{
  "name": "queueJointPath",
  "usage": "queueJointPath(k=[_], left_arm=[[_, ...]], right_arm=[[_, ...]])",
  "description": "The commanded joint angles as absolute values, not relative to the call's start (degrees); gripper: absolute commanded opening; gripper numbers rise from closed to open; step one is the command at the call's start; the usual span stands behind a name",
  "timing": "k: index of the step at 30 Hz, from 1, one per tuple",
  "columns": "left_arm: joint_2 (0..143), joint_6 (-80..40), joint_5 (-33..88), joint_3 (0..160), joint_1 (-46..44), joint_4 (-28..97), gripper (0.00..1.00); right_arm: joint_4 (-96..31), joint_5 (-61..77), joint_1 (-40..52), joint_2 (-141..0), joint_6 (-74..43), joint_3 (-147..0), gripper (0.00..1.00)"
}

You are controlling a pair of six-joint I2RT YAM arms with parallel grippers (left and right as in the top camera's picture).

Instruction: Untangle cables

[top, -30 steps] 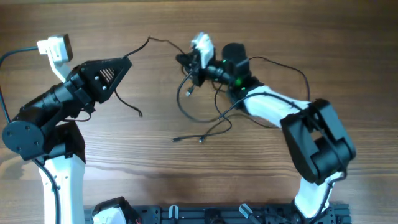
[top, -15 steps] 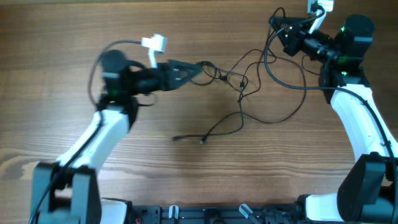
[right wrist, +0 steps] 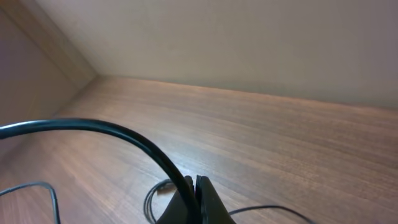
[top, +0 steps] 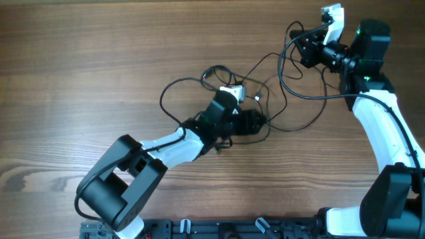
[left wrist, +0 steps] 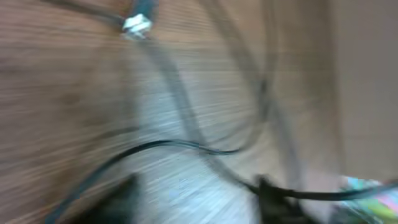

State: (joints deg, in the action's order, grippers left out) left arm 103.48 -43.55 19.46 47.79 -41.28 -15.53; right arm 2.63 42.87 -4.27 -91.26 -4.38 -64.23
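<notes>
The cables lie spread on the table.

Wooden table, brown grain, fills the overhead frame. Black rail along bottom edge. Pale wall upper frame, right wrist view.
</notes>
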Motion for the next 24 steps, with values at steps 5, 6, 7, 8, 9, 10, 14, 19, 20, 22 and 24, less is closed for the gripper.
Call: queueJointPath(k=[5,6,7,8,9,10,14,19,20,22,24], left_arm=[[104.16,-42.41,11.49,47.68,-38.89,-13.78,0.51],[104.14,-42.41,13.41,47.68,-37.69,-15.29,0.52],[104.14,-42.41,16.01,47.68,-36.29,-16.38,0.55],[104.14,-42.41,17.80,47.68,-34.94,-16.43,0.62],[104.14,-42.41,18.68,47.68,-34.20,-15.81,0.64],[104.14,-42.41,18.61,47.68,-33.89,-14.61,0.67],[104.16,-42.39,18.22,47.68,-34.72,-7.09,0.67],[104.16,-42.39,13.15,47.66,-35.90,-3.07,0.65],[104.16,-42.41,13.17,47.66,-35.90,-2.92,0.53],[104.16,-42.39,13.15,47.66,-35.90,-2.90,0.21],[104.16,-42.39,12.80,47.68,-35.35,-2.46,0.04]], right_arm=[[0.78,41.98,-4.21,-84.62,-7.18,-64.55,0.04],[0.60,41.95,-4.21,-83.20,-6.57,-64.55,0.04],[1.56,41.39,-4.21,-81.56,-6.37,-65.25,0.04],[1.63,41.34,-4.21,-80.34,-6.44,-67.48,0.04],[1.67,41.56,-4.21,-79.68,-6.66,-70.13,0.04],[1.83,42.50,-4.19,-79.42,-7.73,-74.08,0.04],[1.85,41.95,-4.21,-79.66,-10.46,-91.92,0.04],[-1.87,29.54,-4.21,-79.61,-8.51,-101.78,0.04],[-1.80,29.52,-4.21,-79.61,-10.98,-102.13,0.04],[-3.05,29.52,-4.21,-79.66,-12.86,-102.15,0.04],[-7.92,27.49,-4.19,-80.01,-12.88,-102.15,0.04]])
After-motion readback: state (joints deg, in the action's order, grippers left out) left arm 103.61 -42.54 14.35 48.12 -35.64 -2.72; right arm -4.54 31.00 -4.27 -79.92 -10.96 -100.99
